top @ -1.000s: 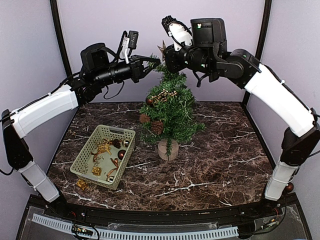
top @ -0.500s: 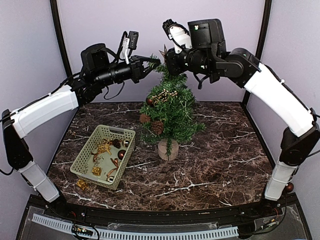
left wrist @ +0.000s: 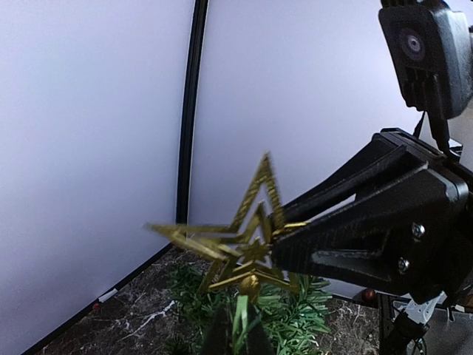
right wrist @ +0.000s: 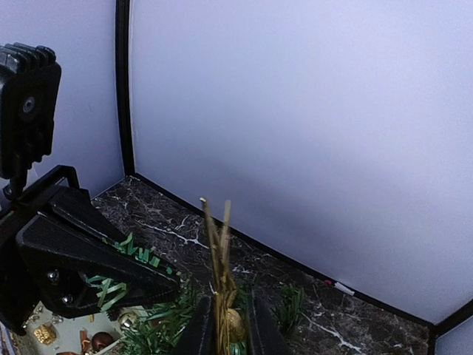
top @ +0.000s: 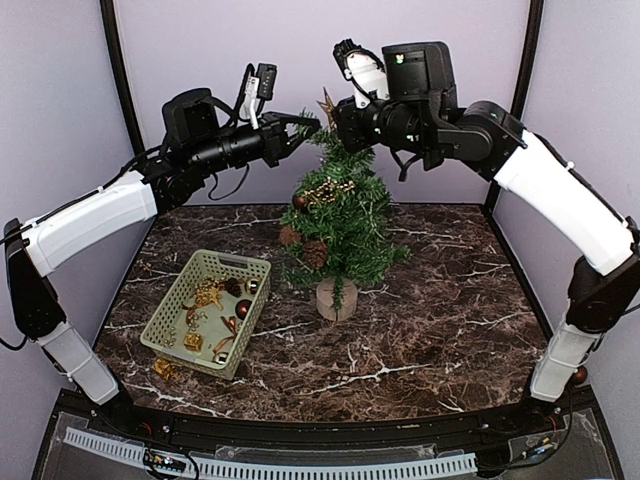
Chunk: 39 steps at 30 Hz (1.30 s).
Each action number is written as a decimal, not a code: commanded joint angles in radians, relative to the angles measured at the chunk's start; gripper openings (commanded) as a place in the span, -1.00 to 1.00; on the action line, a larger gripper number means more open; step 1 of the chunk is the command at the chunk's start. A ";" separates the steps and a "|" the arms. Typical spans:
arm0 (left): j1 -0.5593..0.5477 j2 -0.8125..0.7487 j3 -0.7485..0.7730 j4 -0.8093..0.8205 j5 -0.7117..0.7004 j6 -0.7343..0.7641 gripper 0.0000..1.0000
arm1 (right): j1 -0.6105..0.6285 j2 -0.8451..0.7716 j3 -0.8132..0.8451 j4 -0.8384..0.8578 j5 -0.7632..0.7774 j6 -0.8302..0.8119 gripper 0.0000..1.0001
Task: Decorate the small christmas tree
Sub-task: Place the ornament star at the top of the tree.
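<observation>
The small christmas tree (top: pixel 340 225) stands mid-table on its round wooden base (top: pixel 335 298), with pine cones and gold sprigs on its branches. A gold star (top: pixel 325 103) sits at its tip. My left gripper (top: pixel 305 125) reaches in from the left, shut on the top green sprig (left wrist: pixel 238 325) just under the star (left wrist: pixel 236 244). My right gripper (top: pixel 338 113) comes from the right, its fingers (right wrist: pixel 201 333) pressed on either side of the edge-on star (right wrist: pixel 219 251) and its gold ball.
A pale green basket (top: pixel 230 262) with gold and brown ornaments sits left of the tree. One gold ornament (top: pixel 163 368) lies on the table by the basket's near corner. Lilac walls close in the back and sides.
The right arm's wrist has shifted slightly to the right and down; the star stays at the tree tip. The left arm has not moved.
</observation>
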<state>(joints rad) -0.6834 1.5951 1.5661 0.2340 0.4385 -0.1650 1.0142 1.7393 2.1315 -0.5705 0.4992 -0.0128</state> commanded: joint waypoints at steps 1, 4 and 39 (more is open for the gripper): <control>0.001 -0.016 -0.017 0.024 -0.010 0.005 -0.94 | -0.006 -0.041 -0.021 -0.022 0.000 0.013 -0.52; 0.000 -0.020 -0.020 0.026 -0.009 0.005 -0.76 | -0.005 -0.058 -0.037 -0.004 -0.006 0.013 -0.28; 0.077 -0.297 -0.248 -0.324 -0.243 -0.091 0.70 | -0.190 -0.538 -0.640 0.312 -0.156 0.207 0.97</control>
<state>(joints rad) -0.6380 1.3033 1.3491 -0.0113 0.2073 -0.2264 0.8867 1.2270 1.5486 -0.3206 0.3775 0.1257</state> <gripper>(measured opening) 0.850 0.986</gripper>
